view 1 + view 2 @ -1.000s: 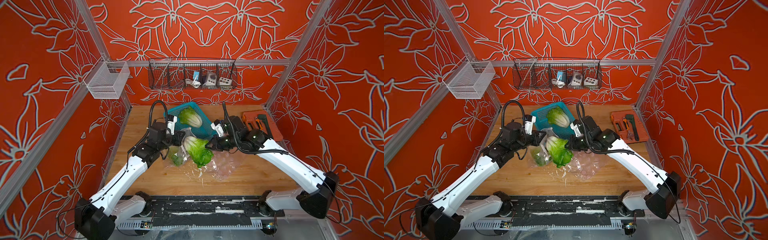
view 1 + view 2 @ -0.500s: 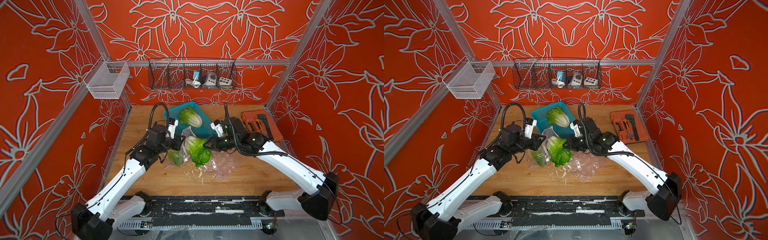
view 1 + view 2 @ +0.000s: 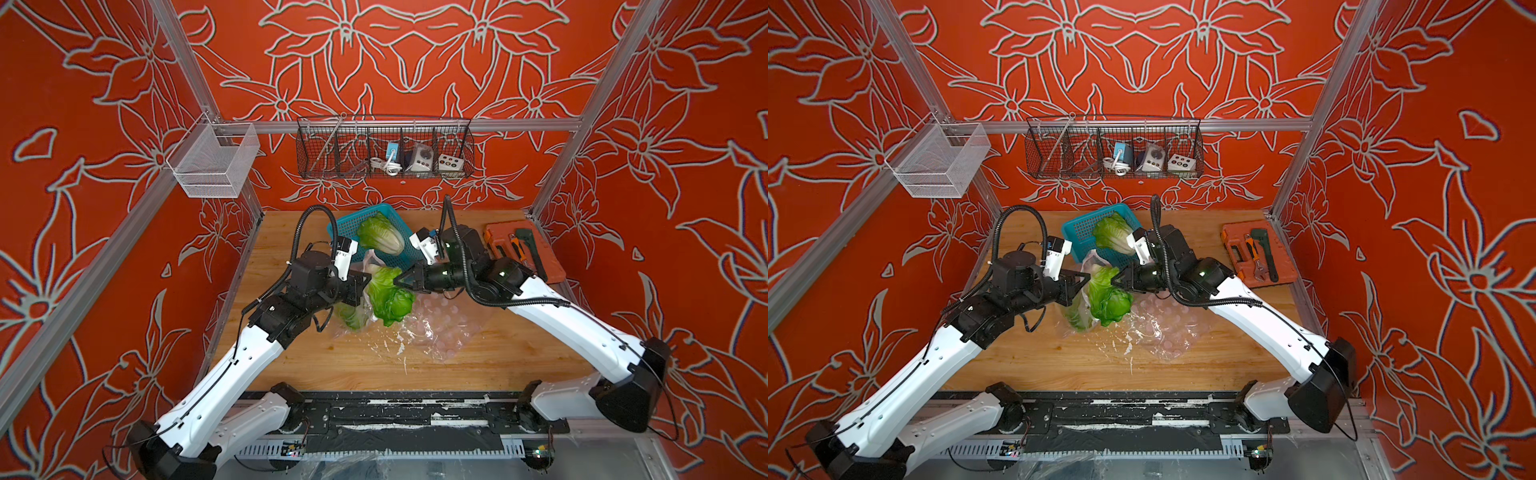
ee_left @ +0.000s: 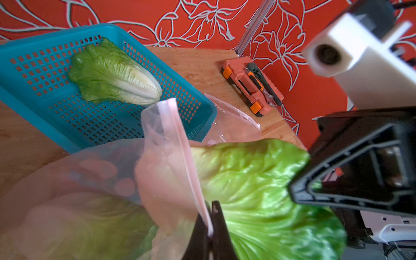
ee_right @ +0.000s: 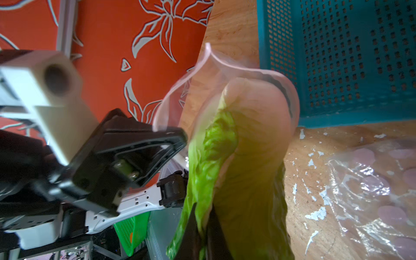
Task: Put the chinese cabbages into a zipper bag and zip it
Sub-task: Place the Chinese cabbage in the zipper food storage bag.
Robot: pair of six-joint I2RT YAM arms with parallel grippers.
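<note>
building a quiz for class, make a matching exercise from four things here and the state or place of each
1. left gripper
2. right gripper
3. blue plastic mesh basket
4. orange plastic tool case

a. holds a dark wrench
b. shut on a clear zipper bag by its pink rim
c. shut on a bright green cabbage
d. holds one pale-based cabbage

Pairs: 1-b, 2-c, 3-d, 4-a
</note>
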